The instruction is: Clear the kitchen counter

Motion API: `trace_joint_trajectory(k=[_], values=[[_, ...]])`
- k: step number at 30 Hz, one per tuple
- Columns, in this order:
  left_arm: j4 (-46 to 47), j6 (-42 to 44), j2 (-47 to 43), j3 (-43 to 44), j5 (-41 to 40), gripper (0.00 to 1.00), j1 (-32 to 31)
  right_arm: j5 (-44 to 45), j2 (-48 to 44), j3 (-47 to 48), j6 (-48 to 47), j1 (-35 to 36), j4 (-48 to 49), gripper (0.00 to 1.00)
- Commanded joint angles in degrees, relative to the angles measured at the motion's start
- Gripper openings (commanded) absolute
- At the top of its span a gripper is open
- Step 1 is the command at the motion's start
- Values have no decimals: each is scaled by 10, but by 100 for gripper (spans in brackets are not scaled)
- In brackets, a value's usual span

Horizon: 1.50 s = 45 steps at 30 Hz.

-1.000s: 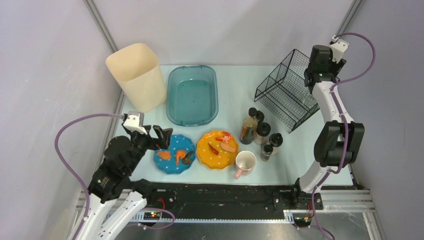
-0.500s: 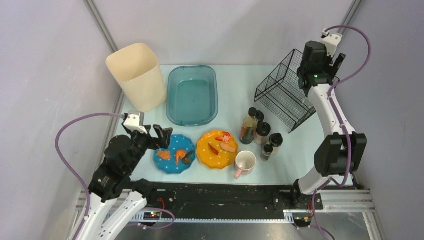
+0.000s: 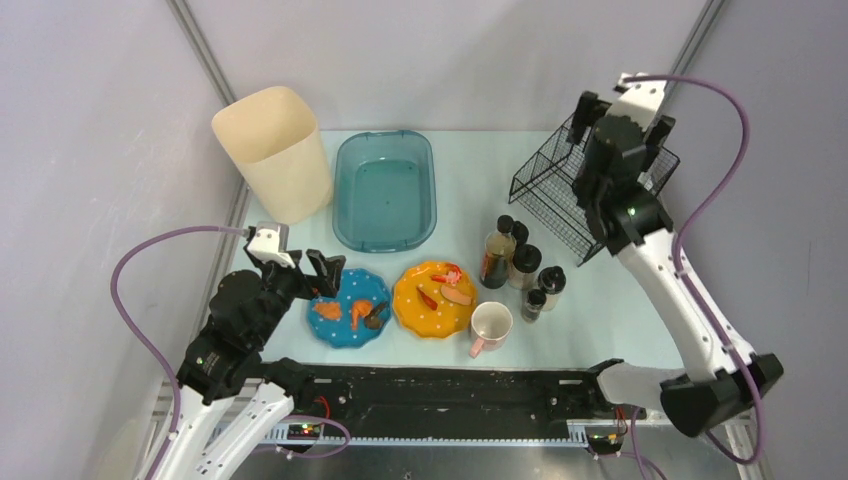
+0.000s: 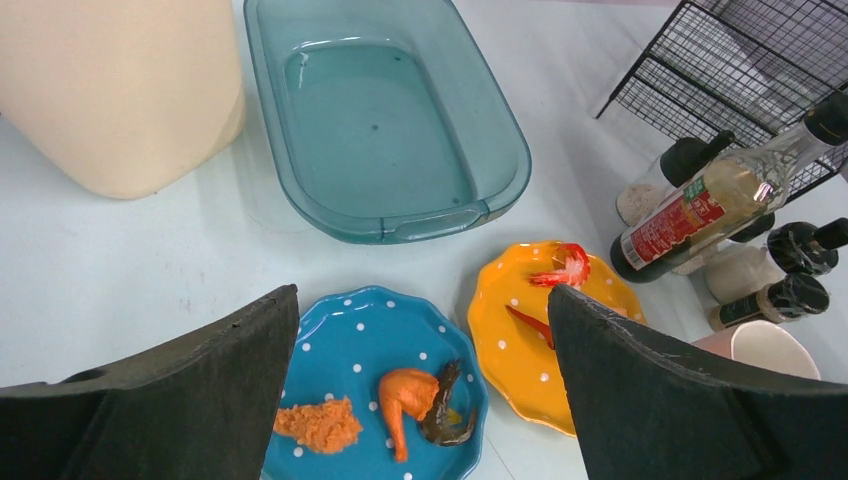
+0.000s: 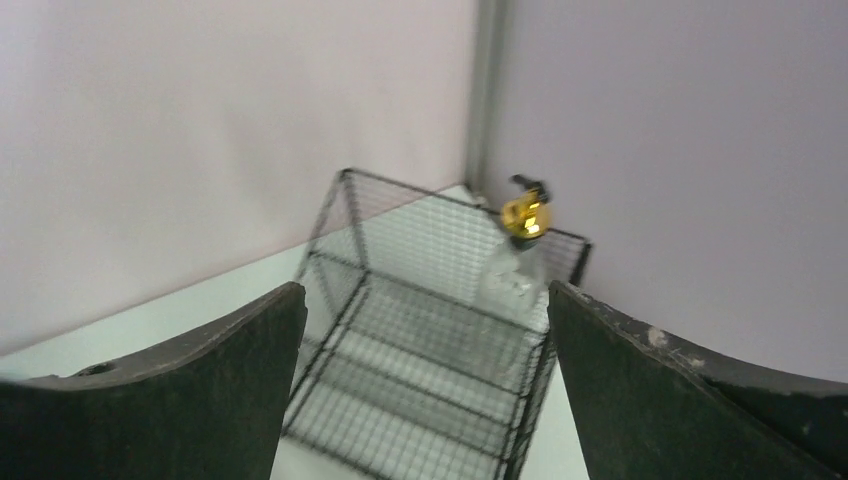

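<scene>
Here — mug stands near counter's front edge.

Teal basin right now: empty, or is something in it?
Empty. The basin shows only its bare bottom in the top and left wrist views; blue plate, orange plate, mug and bottles all stand outside it on the counter.

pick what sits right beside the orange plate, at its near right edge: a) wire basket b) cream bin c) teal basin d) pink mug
d: in the top view the pink mug stands upright just off the near right edge of the orange plate.
</scene>
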Motion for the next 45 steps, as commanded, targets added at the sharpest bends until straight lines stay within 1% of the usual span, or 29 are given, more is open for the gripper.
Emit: trace_joint_trajectory(k=[1, 6, 10, 15, 20, 26, 31, 38, 45], values=[[8, 15, 8, -5, -4, 98, 4, -33, -65, -29, 36, 87, -28, 94], [8, 16, 13, -6, -7, 98, 4, -127, -81, -34, 103, 151, -119, 93], [8, 17, 17, -6, -10, 98, 4, -216, -80, -46, 128, 194, -160, 92], [8, 17, 17, -7, -9, 98, 4, -258, -82, -70, 135, 233, -181, 92], [7, 16, 15, -6, -9, 98, 4, -256, -86, -118, 142, 258, -175, 93], [8, 16, 14, -7, -8, 98, 4, -246, -93, -194, 149, 262, -138, 93], [7, 16, 14, -6, -6, 98, 4, -243, -100, -235, 148, 262, -107, 92], [7, 16, 15, -6, -4, 98, 4, -234, -115, -304, 164, 261, -30, 82], [8, 15, 15, -6, -6, 98, 4, -211, -117, -340, 171, 261, 23, 71]])
